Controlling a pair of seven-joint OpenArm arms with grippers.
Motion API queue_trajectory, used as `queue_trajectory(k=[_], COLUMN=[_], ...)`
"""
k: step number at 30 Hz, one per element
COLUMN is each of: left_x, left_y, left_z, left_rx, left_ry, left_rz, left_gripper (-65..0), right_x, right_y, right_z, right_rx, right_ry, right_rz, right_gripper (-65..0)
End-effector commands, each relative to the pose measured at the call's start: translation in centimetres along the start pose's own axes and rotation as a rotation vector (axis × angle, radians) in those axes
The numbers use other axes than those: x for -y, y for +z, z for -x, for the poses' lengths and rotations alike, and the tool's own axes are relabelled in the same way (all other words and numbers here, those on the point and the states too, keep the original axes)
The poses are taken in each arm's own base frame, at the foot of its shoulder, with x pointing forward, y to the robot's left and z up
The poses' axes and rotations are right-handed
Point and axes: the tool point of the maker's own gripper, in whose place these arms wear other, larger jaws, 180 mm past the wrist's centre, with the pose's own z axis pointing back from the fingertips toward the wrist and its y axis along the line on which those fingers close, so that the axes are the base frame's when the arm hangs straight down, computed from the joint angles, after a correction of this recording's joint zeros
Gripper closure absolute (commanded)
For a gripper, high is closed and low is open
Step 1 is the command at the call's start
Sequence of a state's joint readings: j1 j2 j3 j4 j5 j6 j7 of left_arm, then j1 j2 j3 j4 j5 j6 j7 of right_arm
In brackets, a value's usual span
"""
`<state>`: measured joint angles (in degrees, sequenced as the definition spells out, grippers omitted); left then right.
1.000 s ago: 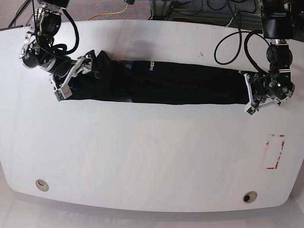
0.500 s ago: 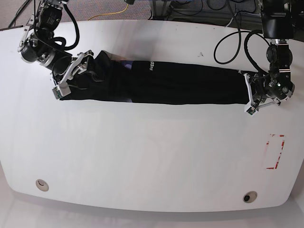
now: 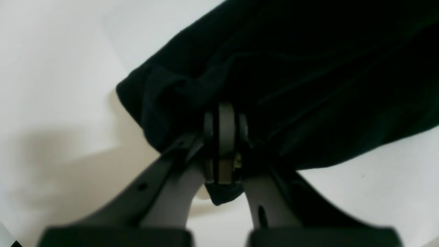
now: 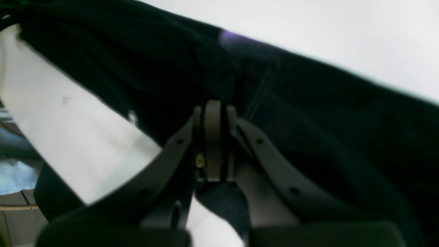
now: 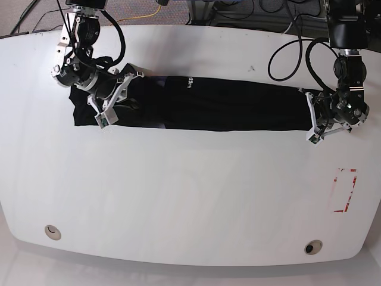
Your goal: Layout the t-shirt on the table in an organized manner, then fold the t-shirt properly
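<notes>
The left end effector (image 5: pixel 311 122) (image 5: pixel 114 100) pinches the t-shirt (image 5: pixel 226 107) on the glossy white table (image 5: pixel 190 196).

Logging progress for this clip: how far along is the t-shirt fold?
Done: the t-shirt lies as a long narrow band across the table. In hand: the left gripper pinches one end; the right gripper is empty. Left: folding the band shorter.

Beyond the desk's far edge: grey speckled carpet floor (image 5: pixel 134 7), a yellow cable (image 5: pixel 138 18) snaking across it, black cables (image 5: pixel 271 12) bunched at top centre-right, some metal frame legs (image 5: pixel 196 11) near top middle. Even, diffuse overhead light, soft shadows, mild glare. No walls or windows in view.
</notes>
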<state>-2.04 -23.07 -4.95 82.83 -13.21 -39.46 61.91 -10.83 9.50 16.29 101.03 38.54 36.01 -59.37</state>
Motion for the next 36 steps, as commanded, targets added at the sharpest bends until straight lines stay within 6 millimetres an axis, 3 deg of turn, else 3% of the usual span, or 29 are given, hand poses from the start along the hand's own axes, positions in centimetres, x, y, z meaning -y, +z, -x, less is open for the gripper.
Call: queue_trajectory(k=[1,9,19,22,28,30,33,36], left_x=[0.6,0.6,-0.2,-0.7,-2.2,-2.8,-3.9,-4.4], left_y=[-0.3,-0.1,2.6,3.5,5.4,6.0,7.0,7.5], left_z=[1.1,0.8,-1.7,-2.7,-3.2,-3.0,-3.0,-3.1], left_rx=[-0.048,-0.039,0.003,0.022,0.08,0.107,0.156,0.2], left_ry=[-0.009,-0.013,-0.078,-0.092,-0.025,0.024,0.096,0.149], left_rz=[0.02,0.016,-0.059,-0.084,-0.111,-0.107,-0.096,-0.075], left_gripper=[-0.3,-0.3,-1.9,-11.0,-39.2,-45.0,-50.4,-50.6], right_x=[0.5,1.9,2.1,2.0,2.0,2.0,2.0,2.0], right_y=[-0.8,-2.3,-2.3,-2.3,-2.3,-2.3,-2.3,-2.3], right_z=[0.0,2.3,3.2,3.2,3.2,3.2,3.2,3.2], right_rx=[0.01,-0.03,-0.06,-0.06,-0.06,-0.06,-0.06,-0.06], right_ry=[-0.012,-0.031,-0.012,-0.01,-0.01,-0.01,-0.01,-0.01], right_rz=[-0.006,-0.007,0.004,0.002,0.002,0.002,0.002,0.002], right_gripper=[-1.0,-0.6,-0.6,-0.6,-0.6,-0.6,-0.6,-0.6])
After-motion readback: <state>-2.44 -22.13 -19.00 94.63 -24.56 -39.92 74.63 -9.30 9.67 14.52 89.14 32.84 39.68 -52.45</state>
